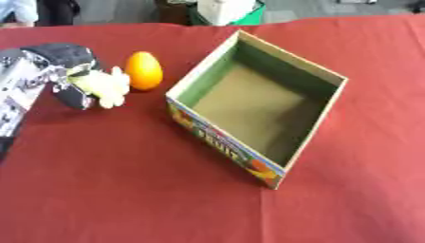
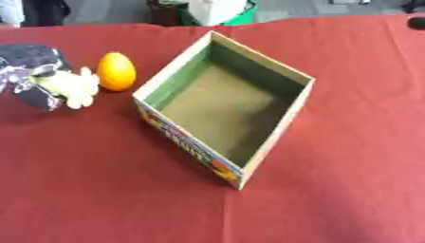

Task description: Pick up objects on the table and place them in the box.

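My left hand comes in from the left edge, its black fingers curled round a pale yellow object with lobed ends. Just right of it an orange egg-shaped fruit stands on the red cloth, close to the yellow object. An open cardboard box with a green inner wall, a brown floor and a printed fruit front sits in the middle, turned at an angle, with nothing inside. The box's near-left wall is a short way right of the orange fruit. My right hand shows in neither view.
A red cloth covers the whole table. Beyond the far edge stand a green and white thing and a person's clothing at the top left corner.
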Robot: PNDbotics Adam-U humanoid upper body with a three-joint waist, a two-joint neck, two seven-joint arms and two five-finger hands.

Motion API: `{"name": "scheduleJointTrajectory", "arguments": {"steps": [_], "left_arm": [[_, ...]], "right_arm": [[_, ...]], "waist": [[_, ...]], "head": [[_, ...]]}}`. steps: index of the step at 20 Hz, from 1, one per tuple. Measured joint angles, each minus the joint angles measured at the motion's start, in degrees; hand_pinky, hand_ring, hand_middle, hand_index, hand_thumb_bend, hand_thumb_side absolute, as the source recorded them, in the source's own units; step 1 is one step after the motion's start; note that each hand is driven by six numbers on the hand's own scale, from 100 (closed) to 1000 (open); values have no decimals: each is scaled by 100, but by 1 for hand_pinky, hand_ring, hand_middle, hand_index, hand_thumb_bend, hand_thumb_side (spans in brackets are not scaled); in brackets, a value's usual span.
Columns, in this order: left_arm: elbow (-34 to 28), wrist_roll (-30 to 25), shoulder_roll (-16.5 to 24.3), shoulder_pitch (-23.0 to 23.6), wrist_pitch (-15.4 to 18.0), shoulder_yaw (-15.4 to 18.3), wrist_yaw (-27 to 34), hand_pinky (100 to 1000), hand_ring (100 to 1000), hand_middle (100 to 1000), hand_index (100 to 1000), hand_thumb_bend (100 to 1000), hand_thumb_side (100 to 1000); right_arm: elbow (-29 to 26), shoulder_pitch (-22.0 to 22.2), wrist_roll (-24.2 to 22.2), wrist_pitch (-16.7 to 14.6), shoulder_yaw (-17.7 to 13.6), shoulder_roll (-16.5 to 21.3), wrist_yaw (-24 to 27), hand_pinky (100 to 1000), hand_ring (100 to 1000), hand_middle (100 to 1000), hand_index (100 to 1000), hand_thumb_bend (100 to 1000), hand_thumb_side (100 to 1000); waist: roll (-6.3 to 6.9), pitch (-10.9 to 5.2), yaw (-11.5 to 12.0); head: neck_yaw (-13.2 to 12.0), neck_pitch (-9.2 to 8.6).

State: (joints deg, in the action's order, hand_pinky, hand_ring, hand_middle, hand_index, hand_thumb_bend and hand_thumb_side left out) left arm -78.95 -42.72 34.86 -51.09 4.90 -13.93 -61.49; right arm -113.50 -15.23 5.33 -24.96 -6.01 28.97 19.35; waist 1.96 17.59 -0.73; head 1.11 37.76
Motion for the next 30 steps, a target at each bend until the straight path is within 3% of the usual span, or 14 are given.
{"name": "scheduleJointTrajectory", "arguments": {"steps": [8, 13, 19, 22, 26, 30], "left_arm": [[-1230, -295, -19, -346, -49, 72, 59, 481, 504, 486, 521, 100, 233], [-1484, -35, -445, -705, -205, 70, 150, 489, 504, 480, 516, 100, 274], [-1229, 595, -1176, -1007, -388, -105, 89, 493, 504, 479, 513, 100, 276], [-1064, 814, -1341, -1040, -395, -165, -13, 493, 501, 477, 512, 100, 277], [-843, 1066, -1585, -1101, -466, -242, -175, 475, 491, 479, 514, 100, 275], [-354, 1399, -2103, -1101, -592, -384, -487, 478, 498, 482, 516, 100, 271]], "right_arm": [[0, 7, 2, 0, -1, 0, 0, 696, 939, 763, 926, 100, 1000], [0, -46, -4, 3, 2, -1, 14, 696, 938, 763, 927, 100, 1000], [0, -148, -67, 16, 21, -10, 61, 697, 938, 763, 926, 100, 1000], [0, -166, -87, 27, 37, -11, 86, 697, 938, 763, 926, 100, 1000], [0, -328, -141, 44, 82, -83, 142, 697, 938, 763, 927, 100, 1000], [0, -429, -211, 79, 116, -144, 227, 697, 938, 762, 927, 100, 1000]], "waist": [[3, -45, -49], [7, -45, -151], [17, -5, -285], [21, -2, -286], [9, 101, -588], [26, 139, -642]], "head": [[37, -1], [-55, -12], [-196, -59], [-226, -61], [-443, -203], [-599, -303]]}}
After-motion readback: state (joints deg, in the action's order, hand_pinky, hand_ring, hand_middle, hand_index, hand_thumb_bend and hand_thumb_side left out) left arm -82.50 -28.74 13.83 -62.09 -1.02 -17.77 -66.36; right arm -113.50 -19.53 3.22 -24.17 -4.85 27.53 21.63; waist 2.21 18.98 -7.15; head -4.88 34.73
